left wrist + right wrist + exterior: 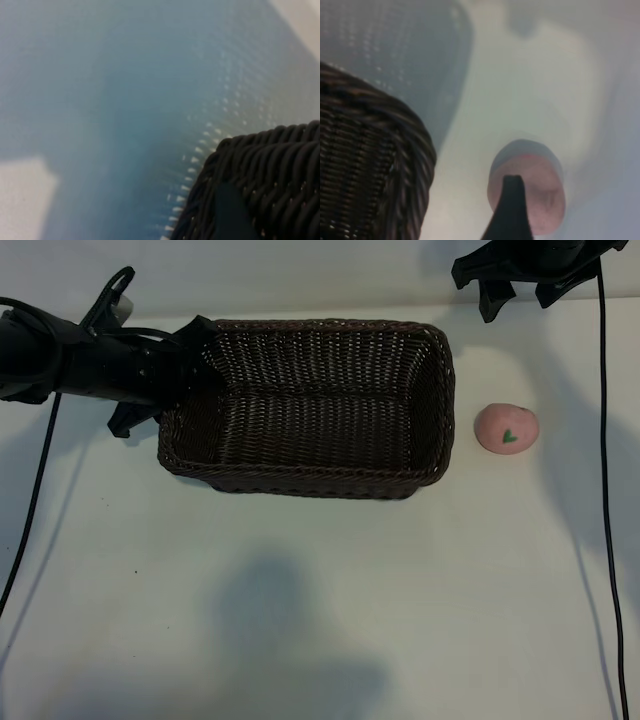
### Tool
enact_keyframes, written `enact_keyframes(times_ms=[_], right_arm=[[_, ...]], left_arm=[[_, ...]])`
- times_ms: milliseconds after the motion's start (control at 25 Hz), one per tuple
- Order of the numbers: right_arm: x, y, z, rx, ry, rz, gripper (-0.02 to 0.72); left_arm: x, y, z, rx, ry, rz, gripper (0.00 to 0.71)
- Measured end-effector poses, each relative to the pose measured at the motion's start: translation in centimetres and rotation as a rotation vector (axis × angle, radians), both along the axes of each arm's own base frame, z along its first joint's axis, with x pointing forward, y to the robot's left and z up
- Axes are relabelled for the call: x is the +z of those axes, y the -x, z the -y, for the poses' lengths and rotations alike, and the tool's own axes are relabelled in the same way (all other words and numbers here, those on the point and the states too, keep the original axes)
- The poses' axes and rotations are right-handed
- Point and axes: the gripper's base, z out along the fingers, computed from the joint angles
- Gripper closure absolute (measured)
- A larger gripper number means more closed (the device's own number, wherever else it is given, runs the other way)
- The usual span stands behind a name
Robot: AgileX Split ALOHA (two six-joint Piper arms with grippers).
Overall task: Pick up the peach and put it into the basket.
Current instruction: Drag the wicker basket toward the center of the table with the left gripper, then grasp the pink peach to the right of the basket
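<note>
The dark brown woven basket (300, 480) stands on the white table, left of centre. At its left end my left gripper (188, 368) is closed over the rim. The left wrist view shows one dark finger (230, 212) pressed against the wicker of the basket (285, 165). The pink peach (507, 428), with a small green leaf mark, lies on the table just right of the basket. My right gripper (520, 300) hangs open above and behind it, holding nothing. In the right wrist view one finger (510, 215) shows in front of the peach (542, 192), beside the basket (370, 150).
A black cable (605, 490) runs down the table's right side and another (30, 510) down the left. The white table (320, 620) stretches bare in front of the basket, with soft shadows on it.
</note>
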Motion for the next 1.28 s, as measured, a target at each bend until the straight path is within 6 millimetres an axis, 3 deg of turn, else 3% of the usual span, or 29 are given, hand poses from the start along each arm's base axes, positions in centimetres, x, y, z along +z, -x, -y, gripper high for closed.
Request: enact_keyframes(times_ms=[240,440,560,1000,1280], right_arm=[[0.0,0.0,0.0,0.0,0.0,0.0,0.104],[0.0,0.0,-0.1,0.001,-0.01,-0.003,0.104],[0.0,0.0,0.0,0.001,0.0,0.0,0.104],[0.0,0.0,0.0,0.001,0.0,0.0,0.104],[0.0,0.0,0.0,0.001,0.0,0.0,0.104]], left_arm=[[-0.4,0.1,0.1,-0.02,0.004,-0.016,0.318],[-0.3,0.3,0.4,-0.045,0.029,-0.031,0.07],[0.5,0.4,0.5,-0.068,0.027,-0.011,0.003],[10.2,3.2,0.0,-0.212,-0.116,0.201,0.04],[14.9,5.2,-1.1,-0.258,-0.268,0.19,0.057]])
